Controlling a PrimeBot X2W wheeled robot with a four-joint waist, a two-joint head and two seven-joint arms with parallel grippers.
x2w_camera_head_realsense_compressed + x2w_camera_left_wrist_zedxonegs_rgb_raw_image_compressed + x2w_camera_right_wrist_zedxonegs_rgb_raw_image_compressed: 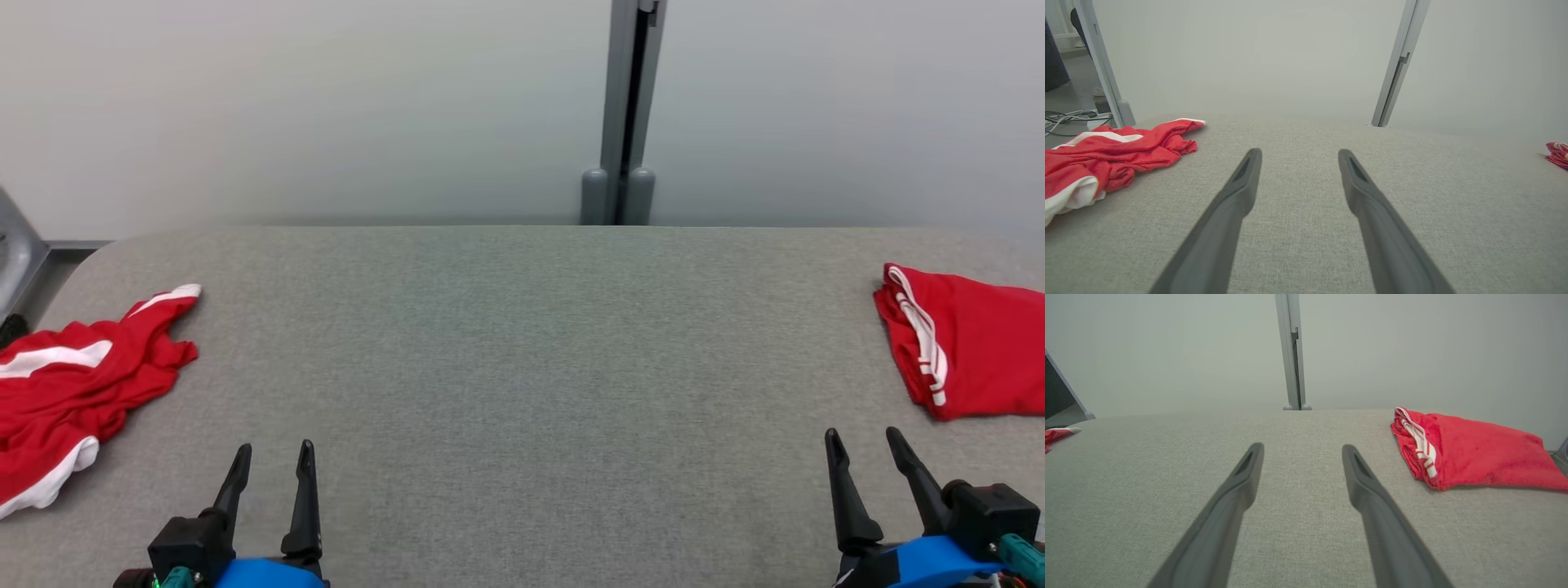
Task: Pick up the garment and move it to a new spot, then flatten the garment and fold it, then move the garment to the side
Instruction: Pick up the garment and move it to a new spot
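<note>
I am holding my left gripper (276, 446) wide open above the near part of the bench (522, 327), and nothing is sitting between its fingers. My right gripper (861, 430) is also standing wide and empty, well apart from the left one, on the near right side. Both are pointing toward the far edge.

The crumpled red garment (73, 384) is lying at the left end of the bench, to the left of my left gripper and not touching it. Its white bands are showing, one sleeve is reaching toward the far side, and its outer part is running out of the head view, so I cannot tell how close it is coming to the left edge. In the left wrist view it is lying beside the rounded left corner.

The folded red garment (971, 343) is resting at the right end, ahead of my right gripper and a little to its right, apart from it. Its white striped edge is facing the middle of the bench.

Between the two garments the grey cloth surface is lying bare, giving wide room ahead of both grippers. The far edge is running straight along the pale wall (326, 106), where a grey post (629, 114) is standing upright. Beyond the left corner, cables (1069, 120) are lying on the floor (1065, 96).
</note>
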